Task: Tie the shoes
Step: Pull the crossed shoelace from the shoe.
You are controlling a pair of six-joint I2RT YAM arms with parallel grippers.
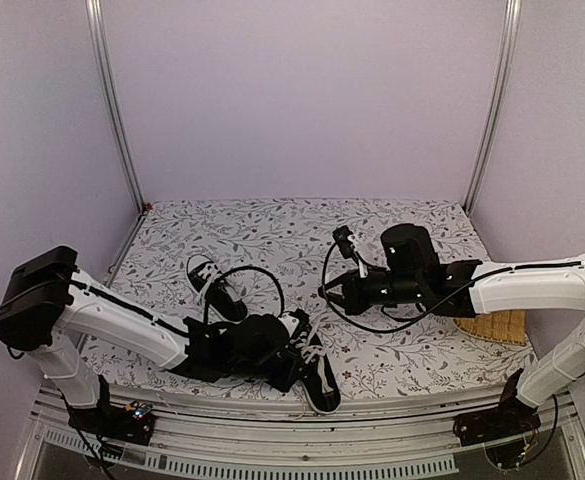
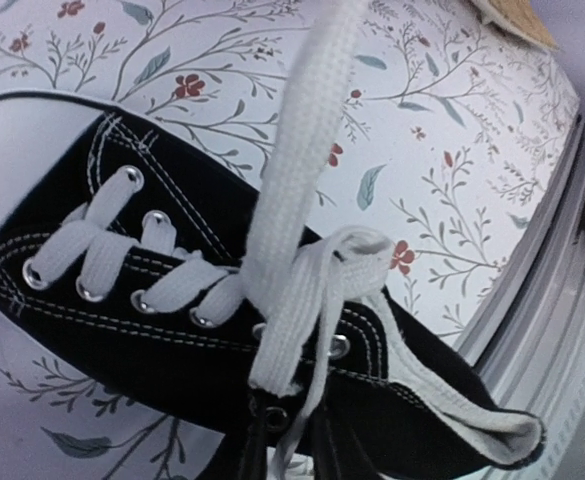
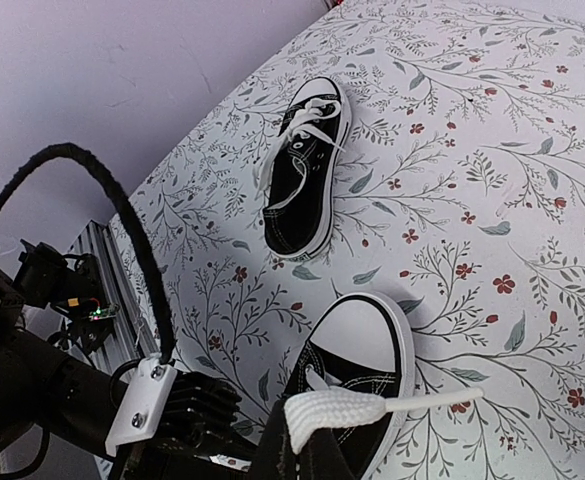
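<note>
From above, the near shoe [image 1: 317, 375] lies at the front edge of the flowery cloth [image 1: 402, 225], with the left gripper [image 1: 290, 362] right on top of it. The far shoe [image 1: 212, 285] lies well apart, further back and to the left. The right gripper [image 1: 337, 293] hangs in the air past the near shoe. From here both tools are just black lumps, so I cannot tell what they hold.

In the left wrist view, a wide lace [image 2: 302, 150] goes up from the loose crossing on the near shoe and out of the top. Only the dark tips of the left fingers [image 2: 255, 455] show at the bottom edge, with a thin strand between them. I cannot tell if they squeeze it. I think the good way is to grab that strand low, close to the crossing, then pull gently sideways (not up, or the shoe may lift).

In the right wrist view, the right gripper is pressed together on the flat end of the lace. Its fingers are mostly cut off, and they hide the crossing
</note>
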